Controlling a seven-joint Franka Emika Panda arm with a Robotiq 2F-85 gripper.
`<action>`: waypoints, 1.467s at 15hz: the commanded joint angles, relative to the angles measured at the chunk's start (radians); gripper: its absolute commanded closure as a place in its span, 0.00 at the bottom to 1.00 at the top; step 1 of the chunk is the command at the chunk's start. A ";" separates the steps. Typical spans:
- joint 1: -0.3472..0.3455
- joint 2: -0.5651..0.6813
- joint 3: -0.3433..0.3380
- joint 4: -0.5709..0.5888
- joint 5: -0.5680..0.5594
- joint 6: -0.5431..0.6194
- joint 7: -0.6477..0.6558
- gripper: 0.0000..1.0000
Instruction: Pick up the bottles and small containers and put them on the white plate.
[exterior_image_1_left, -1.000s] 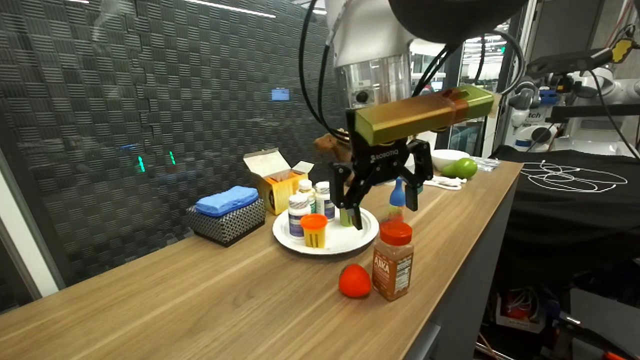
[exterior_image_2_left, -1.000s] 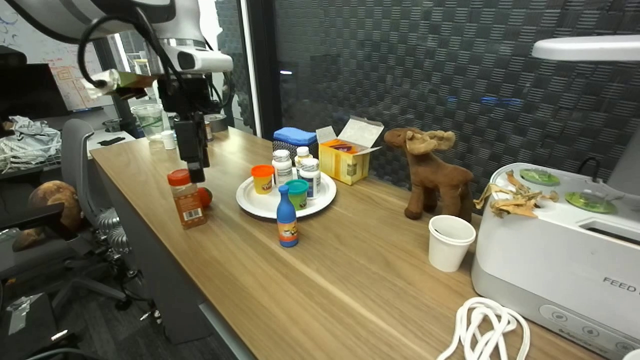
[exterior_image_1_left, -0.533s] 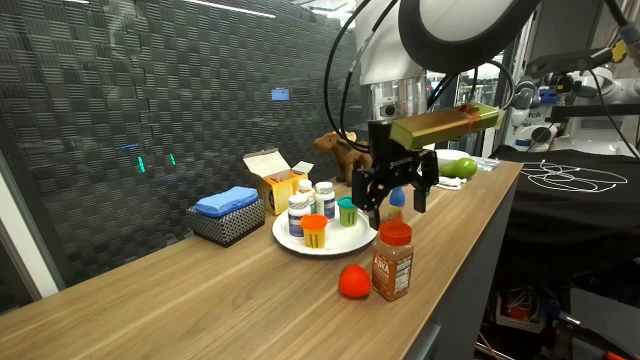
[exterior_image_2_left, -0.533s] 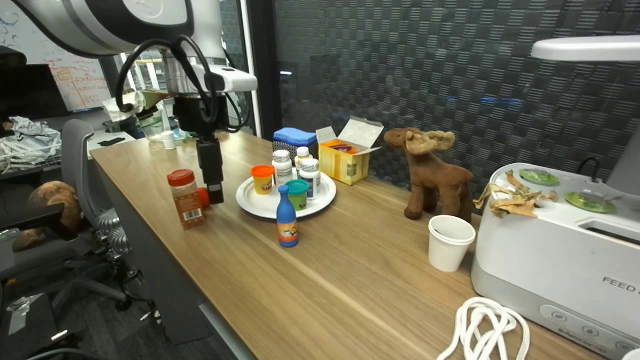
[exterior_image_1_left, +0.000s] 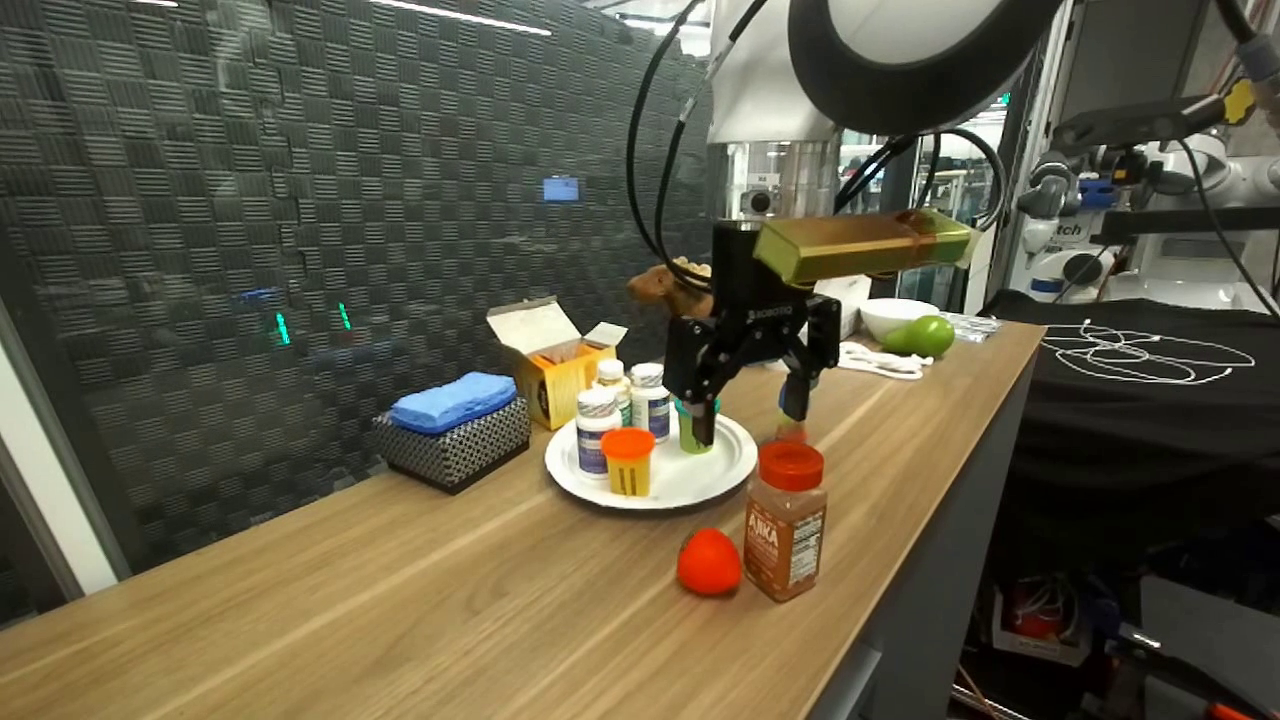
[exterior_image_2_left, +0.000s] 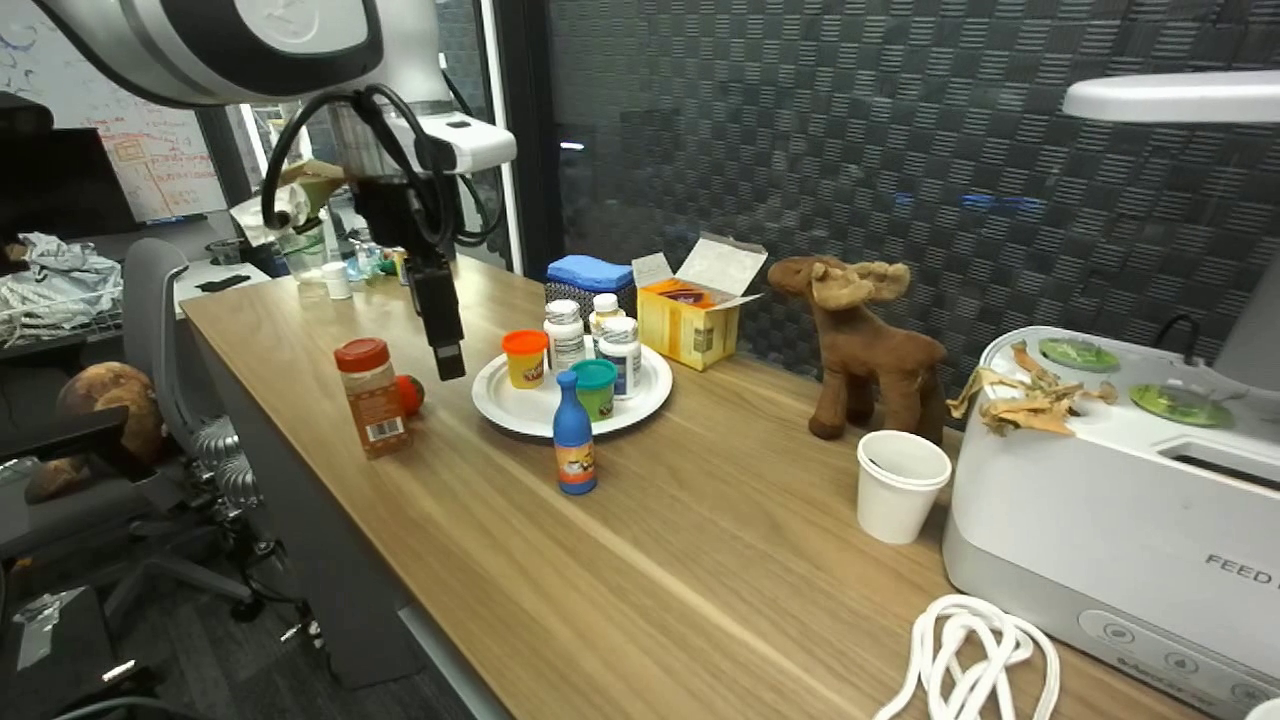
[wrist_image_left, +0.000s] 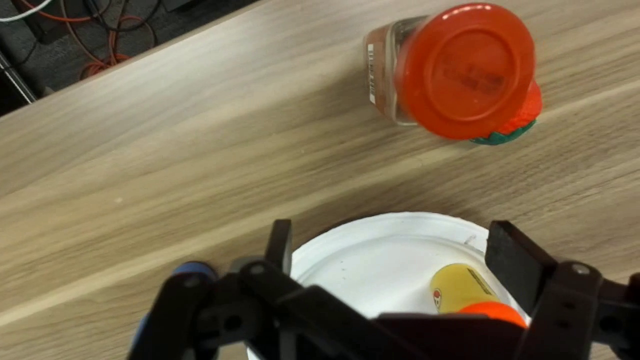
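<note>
- Currently gripper (exterior_image_1_left: 749, 422): jaws apart, near rim of white plate (exterior_image_1_left: 690, 487)
- On plate: 3 pill bottles (exterior_image_1_left: 595, 440), 2 tubs (exterior_image_1_left: 628, 470)
- Blue bottle (exterior_image_2_left: 574, 430) just outside rim
- Gap to spice jar (exterior_image_1_left: 785, 528), near counter edge (exterior_image_1_left: 905, 515); red piece (exterior_image_1_left: 709, 562) beside jar

In the wrist view the gripper (wrist_image_left: 392, 245) leaves us only scraps of the blue bottle (wrist_image_left: 194, 270) (the white plate (wrist_image_left: 370, 275) runs off the bottom edge). The spice jar (wrist_image_left: 442, 72) partly hides the red piece (wrist_image_left: 528, 105); blurred marks on the jar's lid (wrist_image_left: 472, 75) may be lettering. In an exterior view the gripper covers part of the green tub (exterior_image_1_left: 685, 431). Print on 3 white-capped bottles (exterior_image_2_left: 620, 358) is too small for us to read.
</note>
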 joint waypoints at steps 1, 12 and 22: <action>0.006 -0.026 0.014 -0.001 0.059 -0.017 -0.026 0.00; 0.061 -0.032 0.091 0.020 0.089 -0.119 0.124 0.00; 0.071 -0.039 0.109 0.003 -0.005 -0.155 0.375 0.00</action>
